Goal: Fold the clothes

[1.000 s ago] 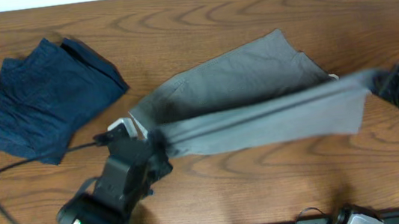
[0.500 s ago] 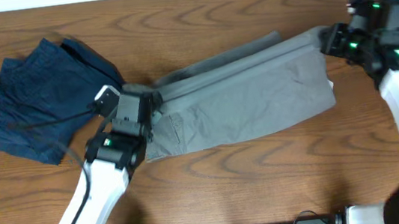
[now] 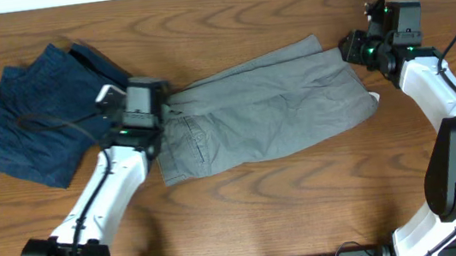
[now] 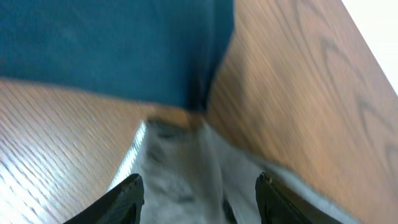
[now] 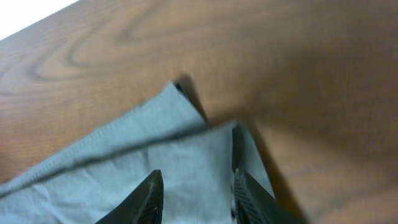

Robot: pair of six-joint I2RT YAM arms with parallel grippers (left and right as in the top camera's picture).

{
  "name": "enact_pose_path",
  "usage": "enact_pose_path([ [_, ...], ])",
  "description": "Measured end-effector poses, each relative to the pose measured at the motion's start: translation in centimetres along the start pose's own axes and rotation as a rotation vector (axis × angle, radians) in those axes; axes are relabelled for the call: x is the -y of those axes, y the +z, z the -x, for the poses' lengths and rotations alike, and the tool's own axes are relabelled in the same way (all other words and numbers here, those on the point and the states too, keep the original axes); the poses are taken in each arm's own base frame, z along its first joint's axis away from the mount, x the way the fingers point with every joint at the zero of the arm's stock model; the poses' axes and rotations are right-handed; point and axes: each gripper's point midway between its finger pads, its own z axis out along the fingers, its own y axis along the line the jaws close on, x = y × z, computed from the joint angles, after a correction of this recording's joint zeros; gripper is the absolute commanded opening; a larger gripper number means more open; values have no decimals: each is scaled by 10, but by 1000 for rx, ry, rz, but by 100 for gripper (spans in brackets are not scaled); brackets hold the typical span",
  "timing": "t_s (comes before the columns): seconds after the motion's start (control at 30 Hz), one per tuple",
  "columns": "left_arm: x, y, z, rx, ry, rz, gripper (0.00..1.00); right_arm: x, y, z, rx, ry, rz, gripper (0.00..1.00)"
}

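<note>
Grey pants [image 3: 269,106] lie doubled lengthwise. Left gripper [image 4: 199,186] over their pocket end, right gripper [image 5: 196,186] over hem end; both parted, empty. Advice: lift clear vertically, don't snag corners.

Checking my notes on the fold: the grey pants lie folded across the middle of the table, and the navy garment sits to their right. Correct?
Not quite: the overhead view shows the navy garment to the left of the grey pants, not the right. The rest holds.

Both wrist views are blurred; the pants [image 4: 180,180] run off their lower edges.
</note>
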Motion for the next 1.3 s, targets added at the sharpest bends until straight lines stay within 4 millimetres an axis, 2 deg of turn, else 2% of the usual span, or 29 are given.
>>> enact_pose_path([
  [0.13, -20, 0, 8, -81, -40, 26, 59, 7, -3, -28, -116, 13, -39, 33],
  [0.27, -43, -5, -19, -230, -12, 97, 62, 15, -6, -54, -221, 10, -82, 34],
  [0.4, -50, -8, -41, -328, 20, 120, 83, 18, 2, -69, -269, -11, -102, 34],
  [0.47, -51, -6, -50, -363, 28, 123, 92, 20, 10, -82, -308, -18, -109, 34],
  [0.53, -52, -2, -59, -399, 38, 130, 97, 28, 17, -101, -368, -11, -132, 34],
  [0.6, -56, 3, -69, -437, 46, 147, 98, 35, 20, -118, -423, -2, -156, 34],
  [0.83, -64, 20, -98, -555, 40, 175, 96, 56, 5, -125, -457, 5, -304, 44],
  [0.9, -56, 21, -100, -570, 38, 138, 82, 60, -1, -122, -445, 6, -336, 47],
  [0.97, -49, 23, -103, -595, 47, 99, 52, 59, -7, -115, -416, 1, -349, 47],
  [1.0, -45, 24, -106, -608, 58, 74, 40, 56, -11, -107, -386, -5, -344, 47],
  [1.1, -42, 26, -115, -657, 86, 35, 12, 38, -29, -74, -262, -23, -298, 48],
  [1.13, -40, 26, -117, -669, 101, 16, 7, 31, -36, -65, -226, -28, -277, 48],
  [1.2, -35, 26, -122, -695, 130, -25, 6, 14, -50, -50, -164, -40, -220, 48],
  [1.3, -27, 21, -128, -741, 193, -102, 6, -10, -62, -43, -134, -57, -140, 48],
])
